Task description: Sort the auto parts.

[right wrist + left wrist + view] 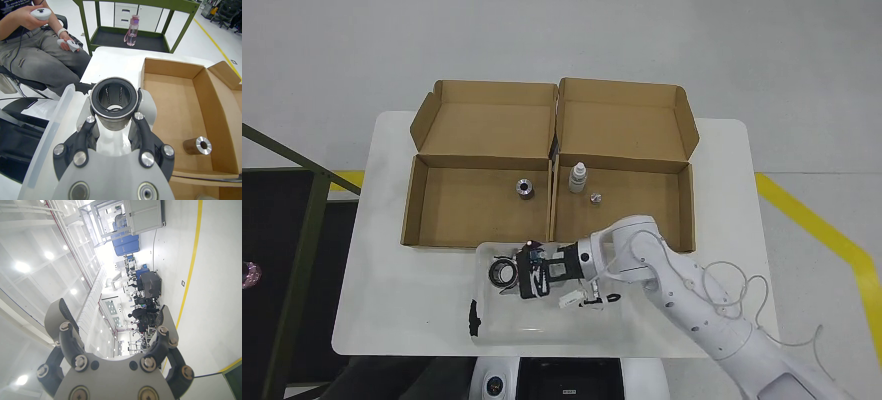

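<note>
While the white surface (392, 300) carries an open left-hand brown cardboard box (462, 215) and its right-hand brown cardboard twin (642, 210) side by side, a clear plastic bin (504, 318) sits just in front of them. Over the bin, the right pincer (115, 102) is clamped across the outer wall of a black-rimmed hollow steel bearing sleeve (114, 122). The left pincer (113, 306) stands with fingers apart, holding nothing. I'd judge the sleeve rigid, heavy for its size and slick, best gripped mid-body as now. A small steel bushing (197, 145) lies in the left-hand box.
</note>
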